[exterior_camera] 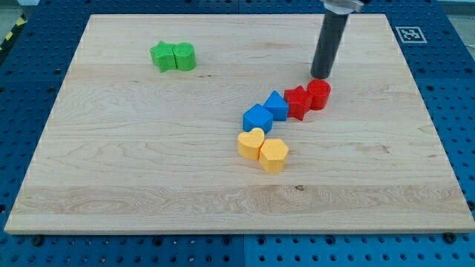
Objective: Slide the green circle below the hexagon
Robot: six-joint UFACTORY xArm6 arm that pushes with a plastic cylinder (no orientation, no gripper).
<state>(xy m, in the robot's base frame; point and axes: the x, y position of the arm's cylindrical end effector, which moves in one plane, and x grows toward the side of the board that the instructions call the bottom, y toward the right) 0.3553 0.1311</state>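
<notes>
The rod [330, 37] is cut off by the view's top.

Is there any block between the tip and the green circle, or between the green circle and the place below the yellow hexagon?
Nothing visible blocks the first path. My tip is just above the red blocks; bare board lies between it and the green circle. The straight path from there to below the yellow hexagon is blocked by the yellow heart.

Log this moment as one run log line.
tip: above red cylinder, far from greens | green circle: top left, touching green star | yellow hexagon: center | slide: not started
</notes>
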